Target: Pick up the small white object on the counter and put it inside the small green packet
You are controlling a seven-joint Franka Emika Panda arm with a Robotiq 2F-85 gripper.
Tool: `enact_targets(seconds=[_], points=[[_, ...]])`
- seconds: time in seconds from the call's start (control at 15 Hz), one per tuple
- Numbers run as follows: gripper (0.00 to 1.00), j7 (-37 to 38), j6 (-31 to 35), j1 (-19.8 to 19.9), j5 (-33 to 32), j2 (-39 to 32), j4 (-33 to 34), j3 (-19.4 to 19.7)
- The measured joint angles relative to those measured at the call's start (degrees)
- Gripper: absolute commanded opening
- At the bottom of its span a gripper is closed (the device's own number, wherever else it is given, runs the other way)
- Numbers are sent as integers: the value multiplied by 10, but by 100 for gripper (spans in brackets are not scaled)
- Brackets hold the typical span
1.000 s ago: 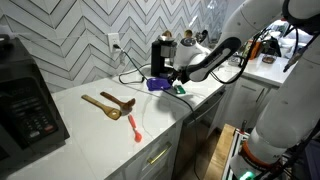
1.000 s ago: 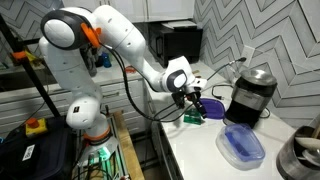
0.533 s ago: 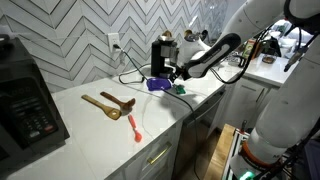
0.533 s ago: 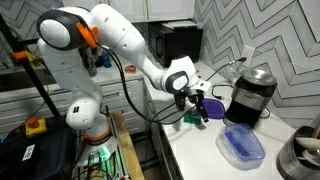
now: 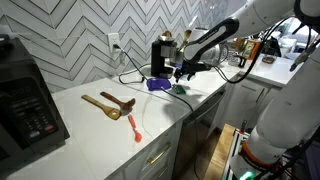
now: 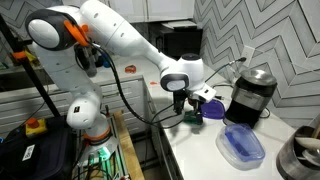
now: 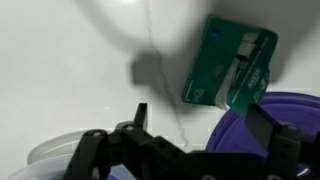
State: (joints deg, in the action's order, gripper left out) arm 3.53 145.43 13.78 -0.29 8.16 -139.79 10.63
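The gripper (image 5: 181,72) is hovering just above the small green packet (image 7: 228,65), having risen from it since a second ago, jaws spread with nothing between them. The packet is lying flat on the counter (image 5: 80,125), against the purple object (image 7: 285,135).

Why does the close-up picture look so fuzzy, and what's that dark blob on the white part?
Wrist view: soft and blurry, the tool darkest and least focused; the blob is a shadow on the counter beside the green packet. Both exterior views: sharper.
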Motion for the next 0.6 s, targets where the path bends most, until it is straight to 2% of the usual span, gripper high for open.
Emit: enact_targets(seconds=[0.2,0.6], points=[[100,-43,-80,0,47,23,26,18],[100,-62,-184,2,54,57,73,40]])
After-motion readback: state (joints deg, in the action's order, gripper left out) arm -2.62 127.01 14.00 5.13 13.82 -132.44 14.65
